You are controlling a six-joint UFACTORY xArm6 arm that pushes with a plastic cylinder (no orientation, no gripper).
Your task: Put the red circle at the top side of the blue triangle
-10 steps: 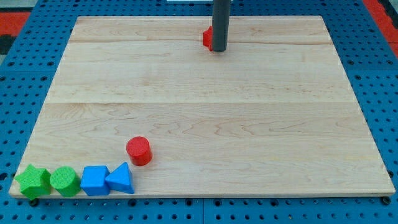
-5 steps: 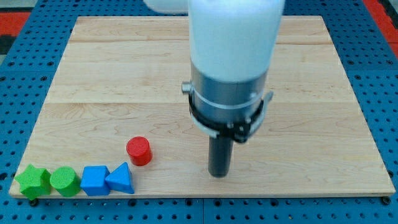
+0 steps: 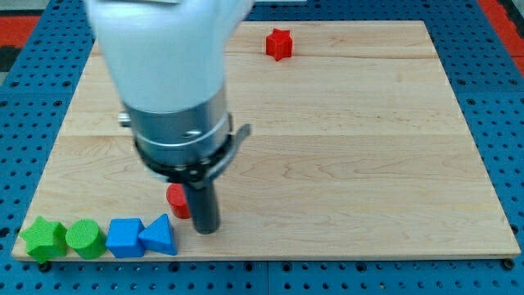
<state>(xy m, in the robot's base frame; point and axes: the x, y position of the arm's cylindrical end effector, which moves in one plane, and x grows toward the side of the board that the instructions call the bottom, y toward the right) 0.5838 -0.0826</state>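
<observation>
The red circle (image 3: pixel 177 201) stands near the board's bottom left, partly hidden behind my rod. The blue triangle (image 3: pixel 160 237) lies just below it, at the bottom edge, apart from it. My tip (image 3: pixel 205 230) rests on the board right beside the red circle, on its right and slightly lower, and to the right of the blue triangle. The arm's body covers the board's upper left middle.
A blue cube-like block (image 3: pixel 124 238), a green circle (image 3: pixel 85 238) and a green star (image 3: pixel 43 238) sit in a row left of the triangle along the bottom edge. A red star-like block (image 3: pixel 279 43) lies near the board's top edge (image 3: pixel 327 23).
My tip came from the top of the board down to the bottom, then moved left to stand beside the red circle. The red circle has barely moved, if at all.
</observation>
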